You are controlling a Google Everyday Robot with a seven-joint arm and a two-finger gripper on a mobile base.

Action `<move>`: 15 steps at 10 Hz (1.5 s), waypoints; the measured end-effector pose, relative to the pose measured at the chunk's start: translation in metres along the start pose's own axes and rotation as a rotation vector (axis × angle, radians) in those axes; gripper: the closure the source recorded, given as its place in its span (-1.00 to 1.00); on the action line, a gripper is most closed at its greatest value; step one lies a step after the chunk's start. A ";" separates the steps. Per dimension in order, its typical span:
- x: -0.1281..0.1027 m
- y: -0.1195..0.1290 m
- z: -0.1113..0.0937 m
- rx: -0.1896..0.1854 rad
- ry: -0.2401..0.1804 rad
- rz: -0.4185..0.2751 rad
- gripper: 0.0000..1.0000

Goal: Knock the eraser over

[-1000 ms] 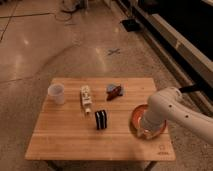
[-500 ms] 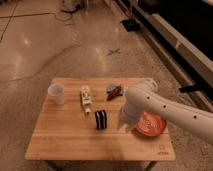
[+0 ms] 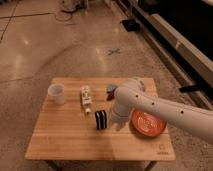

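Observation:
The eraser [image 3: 100,119], a small near-black block with thin white stripes, stands upright near the middle of the wooden table [image 3: 65,137]. My gripper [image 3: 116,120] hangs at the end of the white arm [image 3: 160,111], just right of the eraser and very close to it. I cannot tell whether it touches the eraser.
A white cup [image 3: 57,93] stands at the back left. A white printed tube [image 3: 86,97] lies behind the eraser. A red-and-blue object [image 3: 111,91] sits at the back, partly behind the arm. An orange plate [image 3: 147,122] lies at the right.
The arm has swung left across the table, from over the orange plate to beside the eraser. The plate is uncovered. The eraser still stands.

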 end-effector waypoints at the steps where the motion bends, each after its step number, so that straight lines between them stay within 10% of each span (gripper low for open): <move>1: 0.002 -0.007 0.002 -0.001 0.000 -0.013 0.15; 7: 0.026 -0.061 0.006 -0.005 0.038 -0.107 0.15; 15: 0.106 -0.066 -0.013 0.007 0.158 -0.177 0.15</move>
